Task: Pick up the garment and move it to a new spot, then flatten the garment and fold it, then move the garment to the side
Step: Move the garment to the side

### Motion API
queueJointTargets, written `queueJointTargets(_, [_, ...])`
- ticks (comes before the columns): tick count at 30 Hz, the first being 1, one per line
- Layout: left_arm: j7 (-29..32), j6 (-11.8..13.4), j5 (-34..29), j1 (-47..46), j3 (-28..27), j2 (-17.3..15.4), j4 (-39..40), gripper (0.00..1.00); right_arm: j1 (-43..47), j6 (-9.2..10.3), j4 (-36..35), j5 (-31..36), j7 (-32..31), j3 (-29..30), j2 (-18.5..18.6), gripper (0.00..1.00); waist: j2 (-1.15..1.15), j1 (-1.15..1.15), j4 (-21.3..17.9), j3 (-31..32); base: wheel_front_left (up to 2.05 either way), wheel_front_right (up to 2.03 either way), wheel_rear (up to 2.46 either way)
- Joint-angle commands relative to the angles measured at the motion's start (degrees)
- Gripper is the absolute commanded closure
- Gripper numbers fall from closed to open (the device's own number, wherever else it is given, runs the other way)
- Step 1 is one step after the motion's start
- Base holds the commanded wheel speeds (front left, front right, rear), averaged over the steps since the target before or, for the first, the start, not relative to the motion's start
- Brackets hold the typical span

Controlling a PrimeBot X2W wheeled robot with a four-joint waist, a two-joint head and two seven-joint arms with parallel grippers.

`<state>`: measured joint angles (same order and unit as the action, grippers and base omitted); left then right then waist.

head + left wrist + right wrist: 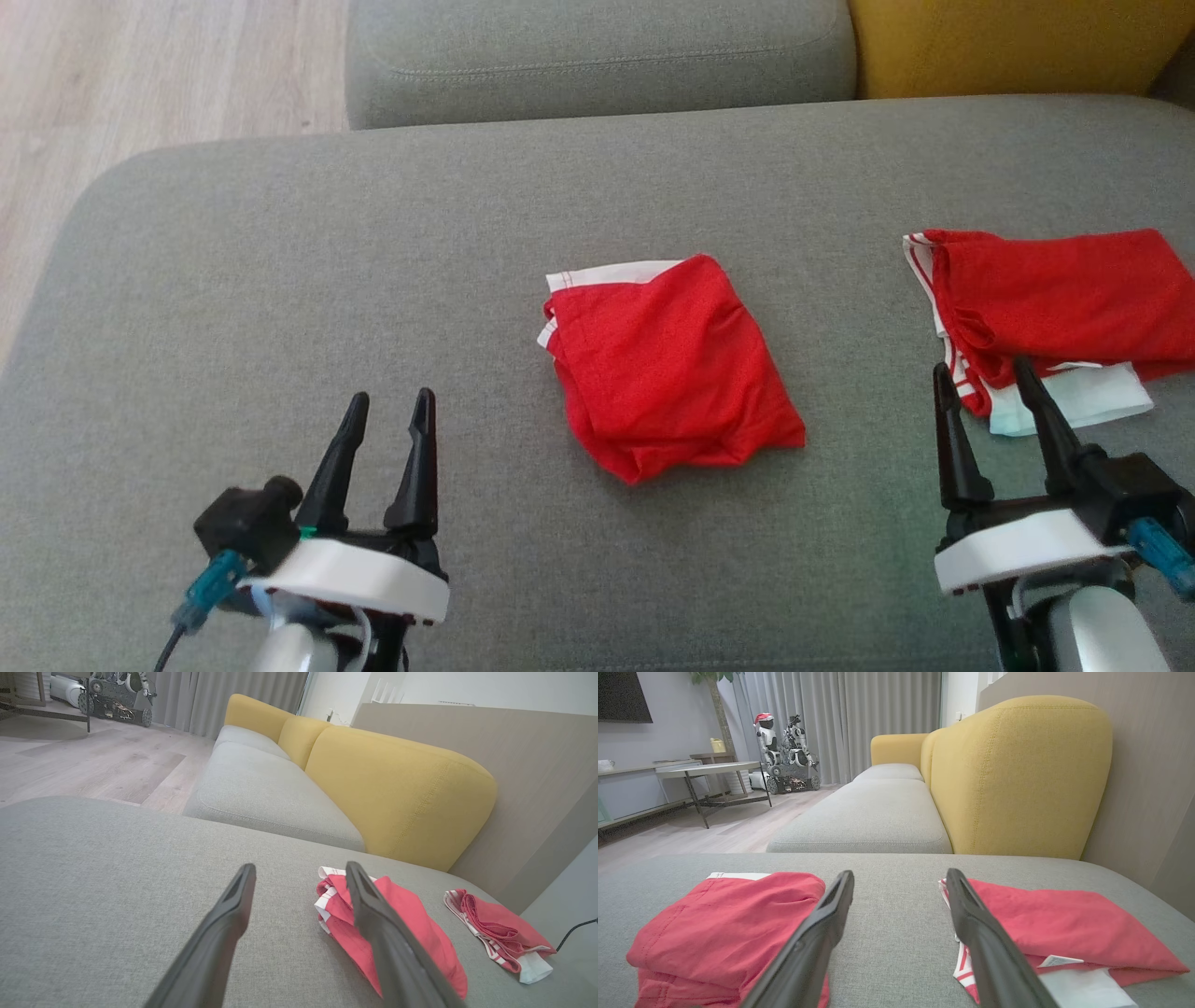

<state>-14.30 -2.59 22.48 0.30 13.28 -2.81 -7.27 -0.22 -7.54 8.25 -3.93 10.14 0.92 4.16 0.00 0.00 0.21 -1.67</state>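
Now | red garment (667, 364) lies centred between left gripper (392, 395) and right gripper (982, 366) | both jaws released, empty | neither arm clearly nearer

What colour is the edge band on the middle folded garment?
White band on the red garment; the head view shows it best.

Grey sofa seat (280, 280) carries folded red garment (667, 364) at centre, second red garment (1055, 299) near right edge.

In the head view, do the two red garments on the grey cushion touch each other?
No, a strip of bare grey cushion lies between the middle red garment and the right red garment.
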Motion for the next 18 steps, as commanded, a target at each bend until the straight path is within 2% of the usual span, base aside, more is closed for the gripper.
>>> queueJointTargets(1, [-0.7,-0.2,-0.5,-1.8,-2.1,-0.1,2.4,0.0,-1.3,0.05,-1.8,0.3,0.7,-1.0,0.1,0.0,0.0,0.0,0.0,-0.1,0.0,0.0,0.0])
queueJointTargets(8, [-0.7,-0.3,-0.7,-1.9,-2.4,-0.1,2.9,0.0,-1.8,0.05,-1.8,0.5,0.8,-1.0,-0.5,0.0,0.0,0.0,0.3,-0.6,0.0,0.0,0.0])
queueJointTargets(12, [-0.7,-0.5,-0.9,-2.7,-2.1,-0.1,3.0,0.0,-3.5,0.05,-1.3,3.5,-0.2,-3.4,0.4,0.0,0.0,0.0,0.9,-2.1,0.0,0.0,0.0])
queueJointTargets(17, [-0.7,-0.9,-0.8,-3.7,-1.2,-0.1,2.5,0.0,-6.8,0.05,1.2,1.8,-3.3,-4.8,0.0,0.0,0.0,0.0,2.0,-4.1,0.0,0.0,0.0])
queueJointTargets(18, [-0.7,-1.1,-0.7,-4.3,-0.7,-0.1,2.3,0.0,-8.8,0.05,2.5,2.2,-4.2,-6.9,0.9,0.0,0.0,0.0,2.7,-5.1,0.0,0.0,0.0])
